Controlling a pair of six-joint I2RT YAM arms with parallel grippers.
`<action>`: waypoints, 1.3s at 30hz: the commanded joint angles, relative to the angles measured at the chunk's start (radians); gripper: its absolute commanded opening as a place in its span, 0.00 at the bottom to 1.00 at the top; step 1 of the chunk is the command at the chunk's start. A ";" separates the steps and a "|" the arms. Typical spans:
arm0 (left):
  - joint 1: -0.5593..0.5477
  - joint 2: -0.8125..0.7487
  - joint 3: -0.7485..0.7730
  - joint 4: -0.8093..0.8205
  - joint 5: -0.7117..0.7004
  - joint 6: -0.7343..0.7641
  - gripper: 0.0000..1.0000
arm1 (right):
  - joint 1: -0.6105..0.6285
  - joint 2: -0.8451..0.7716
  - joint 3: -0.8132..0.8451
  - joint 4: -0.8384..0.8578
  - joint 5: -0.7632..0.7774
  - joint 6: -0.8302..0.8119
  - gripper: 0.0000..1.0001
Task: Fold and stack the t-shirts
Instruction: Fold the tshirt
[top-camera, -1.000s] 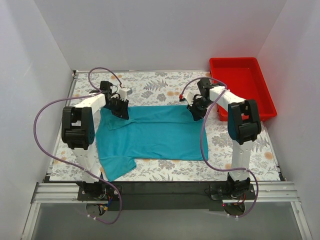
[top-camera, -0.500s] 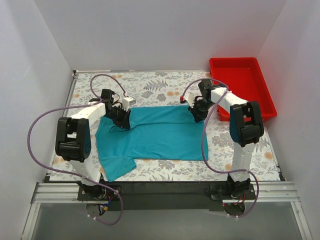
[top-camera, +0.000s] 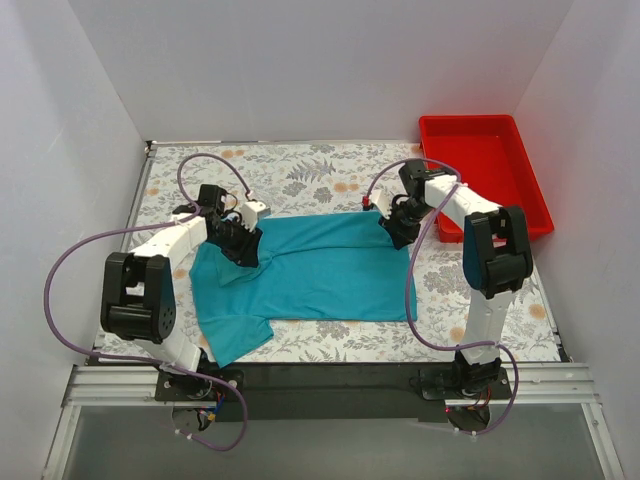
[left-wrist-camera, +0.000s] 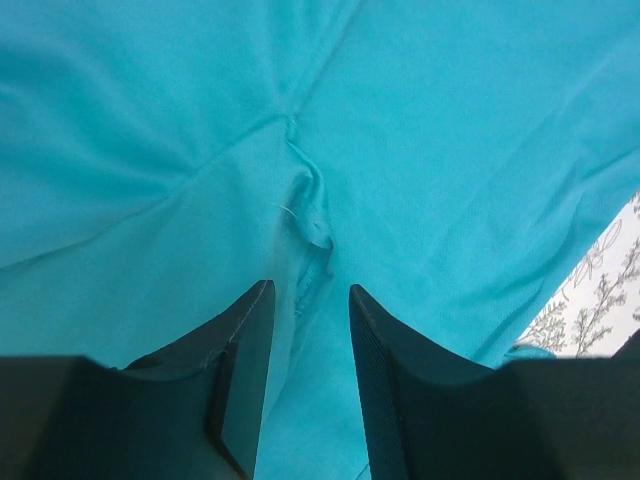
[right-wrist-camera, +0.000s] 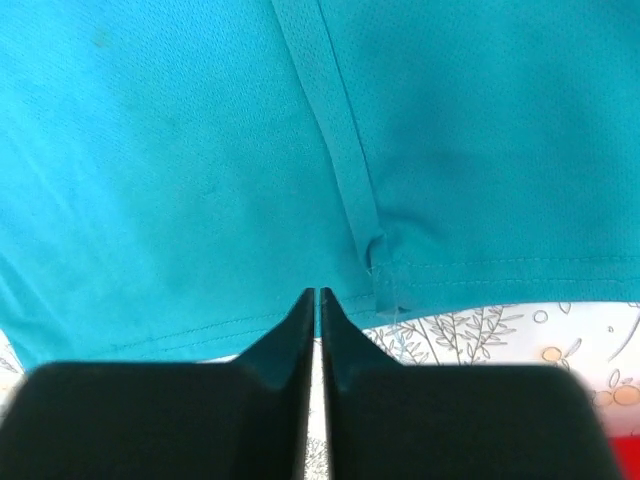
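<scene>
One teal-blue t-shirt (top-camera: 310, 265) lies partly folded on the floral table, with one sleeve toward the near left. My left gripper (top-camera: 240, 243) is over its far-left shoulder area. In the left wrist view the left gripper (left-wrist-camera: 305, 300) is open, low over the t-shirt (left-wrist-camera: 450, 150), with a puckered seam (left-wrist-camera: 310, 215) just ahead of the tips. My right gripper (top-camera: 398, 226) is at the shirt's far-right corner. In the right wrist view the right gripper (right-wrist-camera: 316, 293) is shut, its tips at the stitched hem (right-wrist-camera: 480, 268), with no cloth showing between the jaws.
A red plastic tray (top-camera: 485, 170) stands at the far right, beside the right arm. White walls close in the left, back and right sides. Floral tablecloth (top-camera: 300, 175) shows beyond the shirt and along its near edge.
My left gripper has moved from the shirt's far-left edge toward the near side, over the cloth, and the shirt lies about as it did before. My right gripper has shifted slightly right.
</scene>
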 joint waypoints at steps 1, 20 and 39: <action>0.026 -0.050 0.070 0.041 -0.009 -0.064 0.35 | 0.004 -0.053 0.089 -0.041 -0.050 0.022 0.13; 0.268 0.381 0.575 -0.072 -0.130 -0.057 0.52 | 0.010 0.159 0.261 0.054 0.049 0.243 0.18; 0.299 0.473 0.632 -0.127 -0.164 0.157 0.43 | 0.012 0.198 0.245 0.081 0.088 0.240 0.18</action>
